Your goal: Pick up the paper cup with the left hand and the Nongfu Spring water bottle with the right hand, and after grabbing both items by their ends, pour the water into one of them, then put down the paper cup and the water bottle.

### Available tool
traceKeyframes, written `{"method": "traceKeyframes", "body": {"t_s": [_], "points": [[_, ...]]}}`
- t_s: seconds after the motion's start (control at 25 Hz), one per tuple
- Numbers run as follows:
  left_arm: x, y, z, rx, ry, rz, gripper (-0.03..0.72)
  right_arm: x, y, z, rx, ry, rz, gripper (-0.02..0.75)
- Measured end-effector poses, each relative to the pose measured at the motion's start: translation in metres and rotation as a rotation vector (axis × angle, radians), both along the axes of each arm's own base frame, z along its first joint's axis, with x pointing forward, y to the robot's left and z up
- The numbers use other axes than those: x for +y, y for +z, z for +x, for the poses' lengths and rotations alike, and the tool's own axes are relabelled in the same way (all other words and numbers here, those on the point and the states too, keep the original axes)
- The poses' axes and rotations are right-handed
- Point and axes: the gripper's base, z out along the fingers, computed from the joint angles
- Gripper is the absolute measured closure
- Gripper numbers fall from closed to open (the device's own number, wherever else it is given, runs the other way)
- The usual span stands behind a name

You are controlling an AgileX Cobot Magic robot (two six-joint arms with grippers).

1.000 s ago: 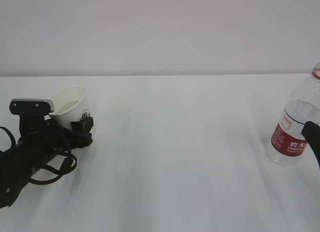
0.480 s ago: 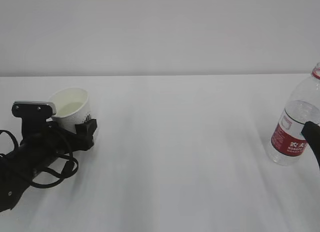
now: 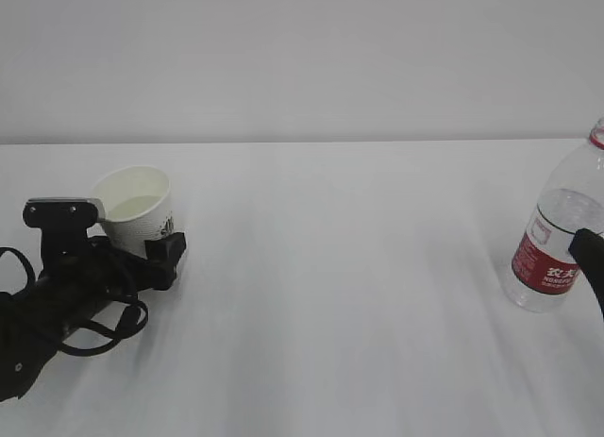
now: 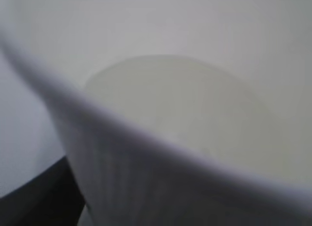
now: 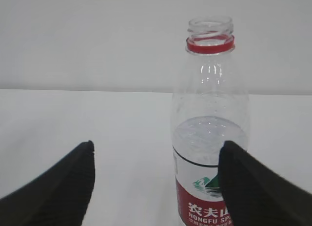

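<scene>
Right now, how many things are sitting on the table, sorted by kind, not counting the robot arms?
Paper cup: 1
Water bottle: 1
Total: 2

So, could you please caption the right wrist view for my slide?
Open right gripper facing the uncapped, partly filled Nongfu Spring water bottle standing on the white table.

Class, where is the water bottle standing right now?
The water bottle stands upright at the exterior view's far right table edge, beside the right gripper.
</scene>
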Motion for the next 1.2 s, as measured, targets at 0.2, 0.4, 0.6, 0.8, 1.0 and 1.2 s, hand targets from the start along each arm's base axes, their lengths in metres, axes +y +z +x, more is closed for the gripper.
{"method": "traceKeyframes", "body": {"t_s": [0.2, 0.4, 0.6, 0.8, 1.0, 1.2], "points": [[0.001, -0.002, -0.003, 0.025, 0.014, -0.033, -0.002, 0.000, 0.000, 0.000, 0.000, 0.000, 0.000, 0.145], [0.003, -0.005, -0.008, 0.044, 0.016, -0.029, -0.002, 0.000, 0.000, 0.000, 0.000, 0.000, 0.000, 0.145], [0.008, -0.008, -0.019, 0.068, 0.017, -0.019, -0.002, 0.000, 0.000, 0.000, 0.000, 0.000, -0.002, 0.145], [0.013, -0.006, -0.034, 0.089, 0.018, -0.009, 0.000, 0.000, 0.000, 0.000, 0.000, 0.000, -0.002, 0.145], [0.020, -0.001, -0.051, 0.125, 0.013, 0.004, 0.009, 0.000, 0.000, 0.000, 0.000, 0.000, -0.002, 0.145], [0.021, 0.009, -0.066, 0.140, -0.043, 0.006, 0.027, 0.001, 0.005, 0.000, -0.052, 0.009, 0.009, 0.145]]}}
